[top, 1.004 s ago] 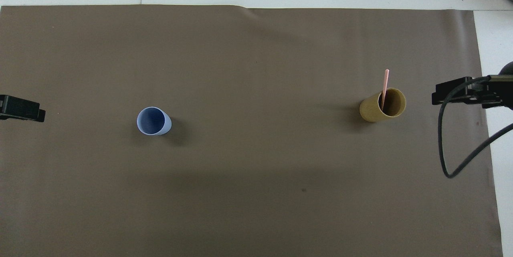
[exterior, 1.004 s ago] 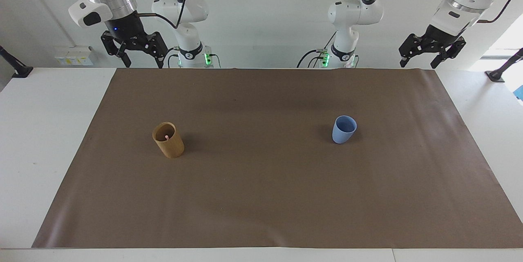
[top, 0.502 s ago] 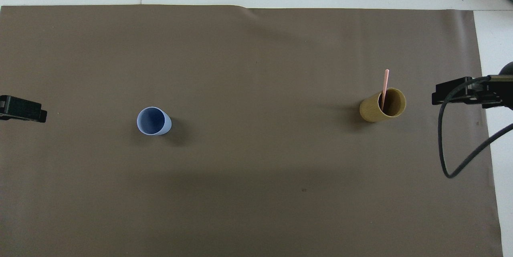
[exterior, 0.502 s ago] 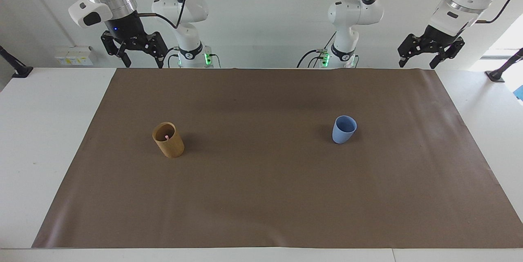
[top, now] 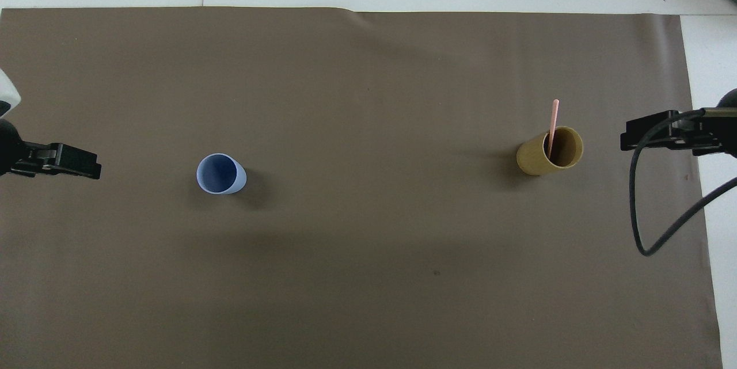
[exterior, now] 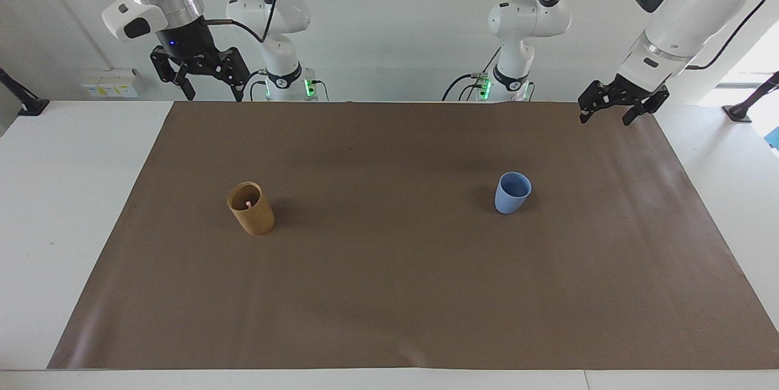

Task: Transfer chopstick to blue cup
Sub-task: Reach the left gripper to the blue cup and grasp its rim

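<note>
Pink chopstick [top: 554, 124] upright; blue cup [top: 220, 174] apart.

White surface [exterior: 73, 207], brown mat [exterior: 389, 292] covering most of it, tan cup [exterior: 251, 208] upright on mat at 9 o'clock in the facing view, blue cup [exterior: 512, 193] upright at 3 o'clock, well apart

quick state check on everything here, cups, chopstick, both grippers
blue cup: upright on the brown mat, empty
tan cup: upright on the mat, holds the chopstick
chopstick: stands in the tan cup, top sticking out, leaning on the rim
left gripper: open, empty, in the air over the mat's edge at its own end
right gripper: open, empty, raised at its own end, waiting
</note>
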